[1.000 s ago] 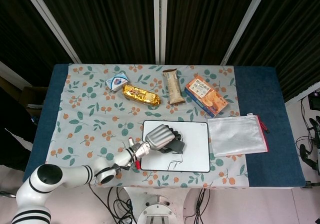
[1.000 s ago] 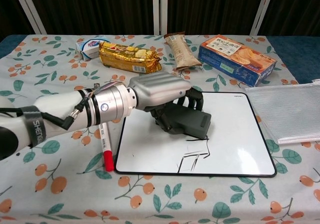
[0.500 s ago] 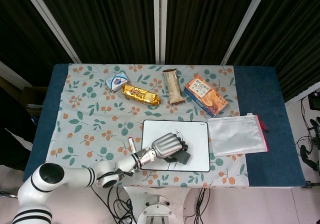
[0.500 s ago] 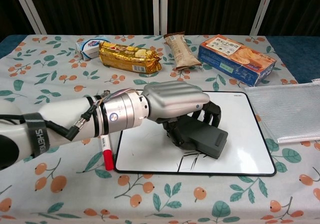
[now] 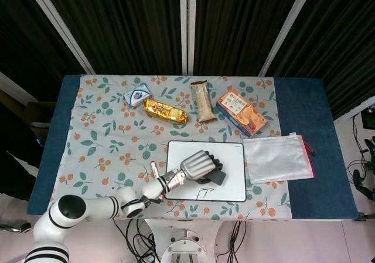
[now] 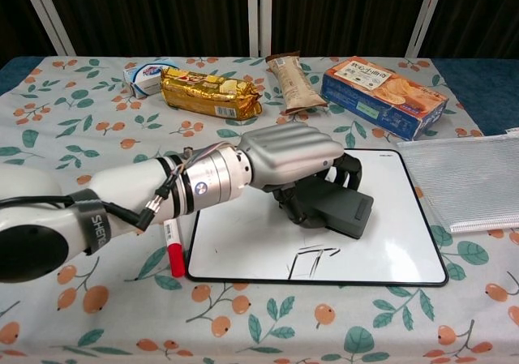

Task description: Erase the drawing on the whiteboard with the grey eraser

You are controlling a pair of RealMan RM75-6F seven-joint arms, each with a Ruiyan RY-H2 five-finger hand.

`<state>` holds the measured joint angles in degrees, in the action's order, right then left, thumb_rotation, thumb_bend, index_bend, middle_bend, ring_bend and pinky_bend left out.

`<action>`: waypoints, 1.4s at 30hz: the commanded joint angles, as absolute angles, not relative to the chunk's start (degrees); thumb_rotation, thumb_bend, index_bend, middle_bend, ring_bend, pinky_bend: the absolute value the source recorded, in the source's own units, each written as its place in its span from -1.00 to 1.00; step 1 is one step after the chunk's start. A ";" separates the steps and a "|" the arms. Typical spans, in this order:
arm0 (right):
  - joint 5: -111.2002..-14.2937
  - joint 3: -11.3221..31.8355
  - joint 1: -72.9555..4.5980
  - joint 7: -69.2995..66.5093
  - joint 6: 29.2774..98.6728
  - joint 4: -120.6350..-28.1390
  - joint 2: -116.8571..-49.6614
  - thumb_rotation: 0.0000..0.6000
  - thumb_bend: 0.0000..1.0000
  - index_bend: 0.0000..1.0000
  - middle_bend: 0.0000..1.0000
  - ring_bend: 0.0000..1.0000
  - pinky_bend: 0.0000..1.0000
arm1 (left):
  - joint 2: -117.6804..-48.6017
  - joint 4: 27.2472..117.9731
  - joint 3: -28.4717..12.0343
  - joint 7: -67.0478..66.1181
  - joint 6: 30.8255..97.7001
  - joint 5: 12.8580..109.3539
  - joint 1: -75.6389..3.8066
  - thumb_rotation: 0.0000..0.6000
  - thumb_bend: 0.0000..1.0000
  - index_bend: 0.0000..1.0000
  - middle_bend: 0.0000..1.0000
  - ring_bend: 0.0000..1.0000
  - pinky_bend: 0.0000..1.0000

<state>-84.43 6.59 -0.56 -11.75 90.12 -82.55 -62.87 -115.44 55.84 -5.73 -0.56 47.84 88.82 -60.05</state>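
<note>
1. One hand, the left hand (image 6: 288,157), is gripping the grey eraser (image 6: 336,210) with its fingers curled around it, pressing it onto the whiteboard (image 6: 243,234) near the middle.
2. Black drawing (image 6: 312,259) lines are sitting just near of the eraser, close to the board's near edge, not yet wiped.
3. Sweeping too far right or staying too far from that edge risks missing the marks.
4. Pushing hard toward the near edge could be sliding the whiteboard across the desk (image 6: 65,113), or nudging the red marker (image 6: 172,246) lying at its left.
5. No right hand is showing in either view.
</note>
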 commanded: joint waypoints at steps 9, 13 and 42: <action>-84.16 6.79 -0.48 -11.12 90.24 -83.27 -62.46 1.00 -0.21 -1.00 -1.00 -1.00 -1.00 | -118.51 47.89 -7.64 3.22 47.87 88.46 -62.40 1.00 -0.31 0.30 0.15 0.07 0.04; -84.10 6.77 -0.51 -10.79 90.08 -83.47 -62.42 1.00 -0.21 -1.00 -1.00 -1.00 -1.00 | -119.33 45.16 -8.40 4.49 46.73 87.80 -63.52 1.00 -0.27 0.31 0.16 0.08 0.01; -83.69 7.01 0.07 -11.50 90.61 -83.49 -62.20 1.00 -0.21 -1.00 -1.00 -1.00 -1.00 | -121.76 37.47 -7.09 9.93 47.40 87.82 -65.84 1.00 -0.23 0.34 0.19 0.11 0.00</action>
<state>-83.69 7.02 0.06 -11.49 90.62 -83.50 -62.19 -122.11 35.72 -7.99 10.04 46.10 87.00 -66.52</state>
